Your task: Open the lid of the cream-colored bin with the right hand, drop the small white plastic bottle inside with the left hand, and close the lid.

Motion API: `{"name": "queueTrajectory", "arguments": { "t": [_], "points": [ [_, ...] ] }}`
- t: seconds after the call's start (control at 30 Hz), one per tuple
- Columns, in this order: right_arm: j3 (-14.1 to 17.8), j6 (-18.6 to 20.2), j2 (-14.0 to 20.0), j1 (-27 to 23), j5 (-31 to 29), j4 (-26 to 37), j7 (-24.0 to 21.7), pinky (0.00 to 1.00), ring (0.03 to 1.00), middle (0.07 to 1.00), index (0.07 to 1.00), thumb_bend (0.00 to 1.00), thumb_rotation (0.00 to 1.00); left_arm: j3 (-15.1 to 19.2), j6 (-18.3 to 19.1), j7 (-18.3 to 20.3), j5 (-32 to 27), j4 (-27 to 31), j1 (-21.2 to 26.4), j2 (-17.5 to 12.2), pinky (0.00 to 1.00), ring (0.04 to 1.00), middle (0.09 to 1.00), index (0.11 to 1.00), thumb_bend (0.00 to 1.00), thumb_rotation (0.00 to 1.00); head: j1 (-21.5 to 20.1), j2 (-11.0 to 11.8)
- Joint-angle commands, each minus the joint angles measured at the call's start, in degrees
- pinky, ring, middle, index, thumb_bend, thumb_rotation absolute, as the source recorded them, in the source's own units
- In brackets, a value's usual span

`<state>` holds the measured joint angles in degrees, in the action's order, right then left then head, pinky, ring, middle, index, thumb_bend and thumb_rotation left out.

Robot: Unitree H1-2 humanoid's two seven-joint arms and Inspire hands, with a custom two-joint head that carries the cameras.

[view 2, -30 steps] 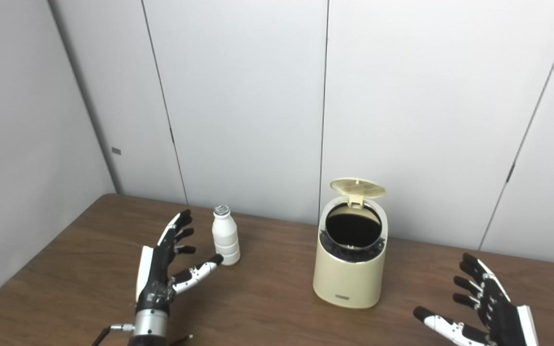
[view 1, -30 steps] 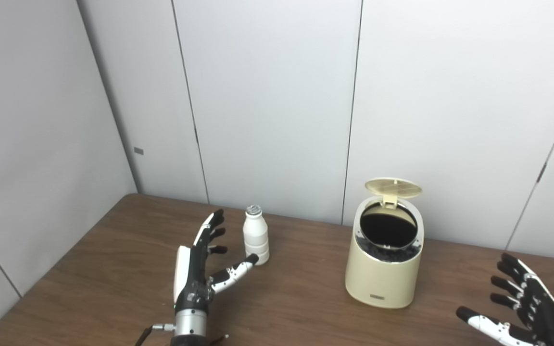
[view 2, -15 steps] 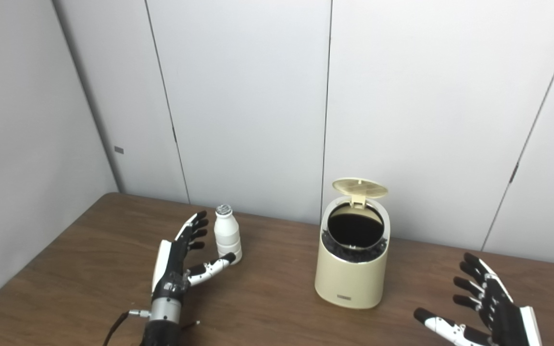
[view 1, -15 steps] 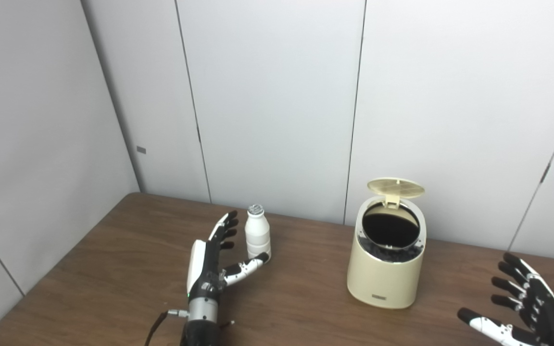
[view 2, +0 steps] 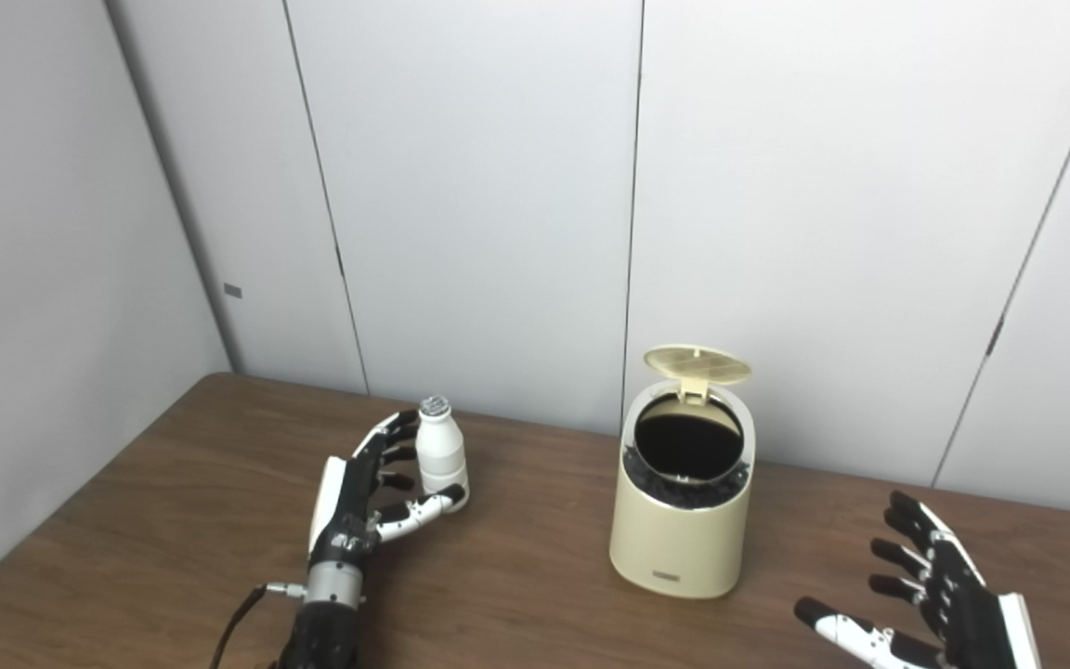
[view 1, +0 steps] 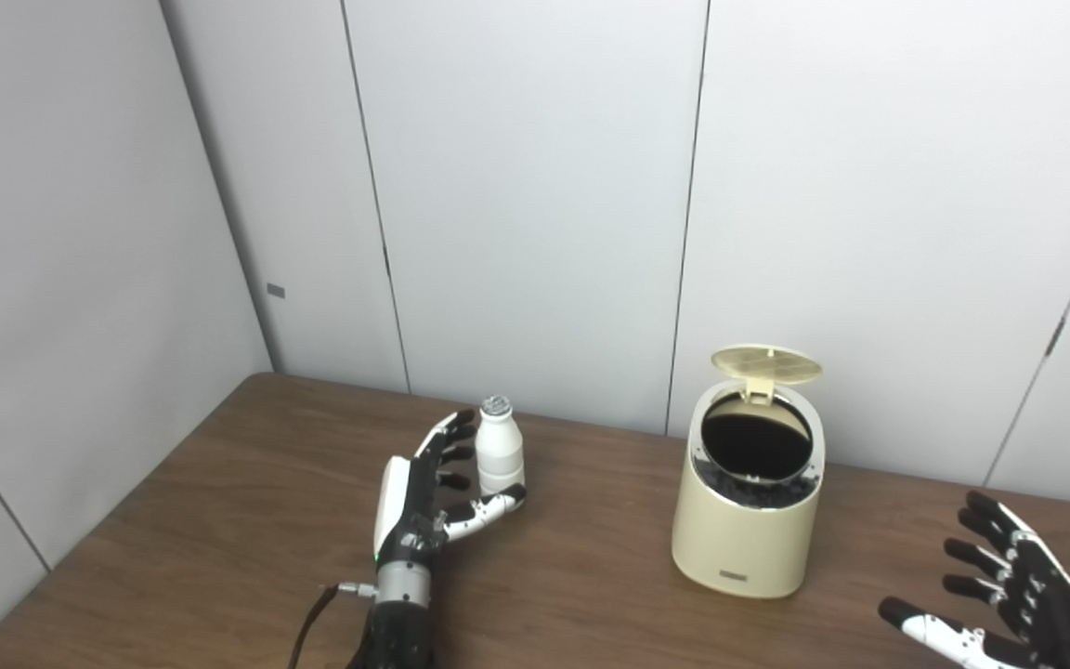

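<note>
Small white plastic bottle [view 1: 501,453] upright on wooden table [view 1: 219,520], left hand [view 1: 424,497] spread around it without clasping, cream-colored bin [view 1: 747,506] at bottle's 3 o'clock, lid [view 1: 766,364] raised, right hand [view 1: 1009,595] splayed, empty, at 5 o'clock.

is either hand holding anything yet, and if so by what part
Nothing is held. The left hand is open around the standing bottle, fingers by its body, not closed. The right hand is open and empty.
</note>
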<state>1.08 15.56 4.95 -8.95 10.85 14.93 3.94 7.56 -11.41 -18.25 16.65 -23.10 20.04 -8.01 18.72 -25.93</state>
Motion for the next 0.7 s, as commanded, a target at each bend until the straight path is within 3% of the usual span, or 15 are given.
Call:
{"name": "queueTrajectory", "arguments": {
  "t": [0.0,0.33,0.43,0.47,0.53,0.67],
  "points": [
    [-0.2,-0.9,-0.3,-1.4,0.6,2.4,0.1,0.67,0.783,0.857,0.849,0.71,0.0,-0.2,-2.0,-1.4,-0.4,-1.4,0.6,-0.3,0.61,0.769,0.818,0.854,0.73,0.08,0.1,-0.1],
    [-0.5,-0.5,-0.2,-0.9,1.1,2.9,-0.2,0.68,0.78,0.862,0.856,0.71,0.0,-0.5,-2.3,-2.4,0.1,-3.5,1.7,0.0,0.6,0.722,0.779,0.82,0.74,0.03,-0.2,-0.4],
    [-0.5,-0.9,0.0,-0.8,1.0,2.6,-0.3,0.67,0.776,0.862,0.856,0.71,0.0,0.1,-2.8,-3.6,-0.8,-4.4,2.3,0.7,0.5,0.615,0.707,0.738,0.71,0.0,-0.1,-0.6],
    [-0.3,-1.1,-0.1,-0.8,0.7,2.5,-0.3,0.67,0.776,0.863,0.857,0.71,0.0,0.2,-2.8,-4.2,-0.8,-4.9,2.6,0.8,0.46,0.552,0.581,0.679,0.61,0.0,-0.2,-0.7],
    [-0.2,-1.2,-0.1,-0.8,0.3,2.2,-0.4,0.68,0.777,0.865,0.858,0.71,0.0,0.0,-2.9,-5.7,-0.1,-6.1,3.3,0.9,0.42,0.454,0.515,0.578,0.53,0.0,-0.2,-0.7],
    [-0.3,-1.3,0.1,-0.7,0.3,1.9,-0.5,0.69,0.777,0.87,0.863,0.71,0.0,-1.4,-2.6,-8.8,2.3,-8.1,4.7,0.9,0.38,0.434,0.471,0.51,0.5,0.0,-0.1,-0.6]
  ]
}}
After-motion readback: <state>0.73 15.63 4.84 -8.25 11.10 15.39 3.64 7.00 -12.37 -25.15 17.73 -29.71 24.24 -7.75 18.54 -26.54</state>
